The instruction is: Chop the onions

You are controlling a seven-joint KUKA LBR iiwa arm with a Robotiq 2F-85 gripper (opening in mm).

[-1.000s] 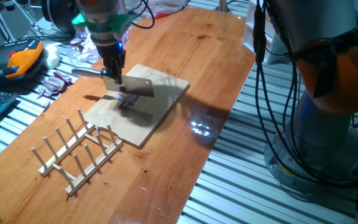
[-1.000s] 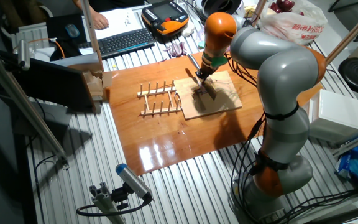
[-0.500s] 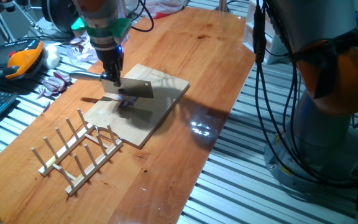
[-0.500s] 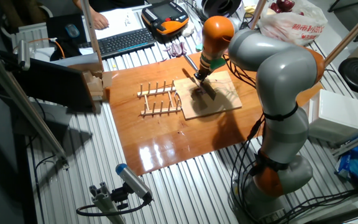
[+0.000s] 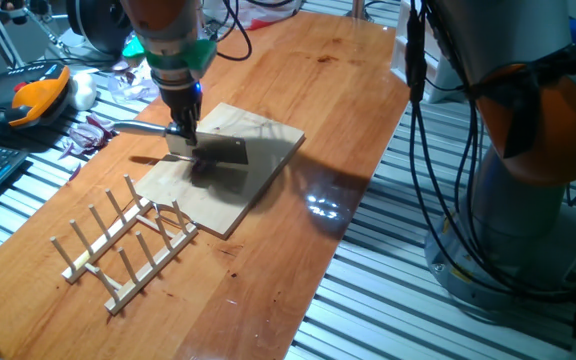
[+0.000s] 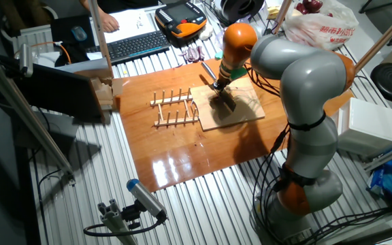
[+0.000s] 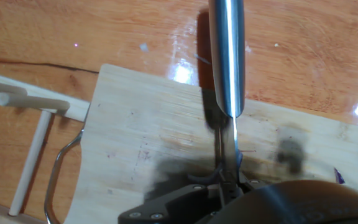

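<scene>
Here, the black two-finger pincer (image 5: 181, 133) clamps a steel-handled cleaver (image 5: 218, 150) down on the pale wooden board (image 5: 258, 170); red onion bits lie hidden beneath the blade. A skewed stroke could scatter pieces across the orange-brown desk (image 5: 328, 80).

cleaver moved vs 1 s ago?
Yes. In one fixed view the cleaver has dropped closer to the board, and it now hides the onion bits seen below it earlier.
</scene>
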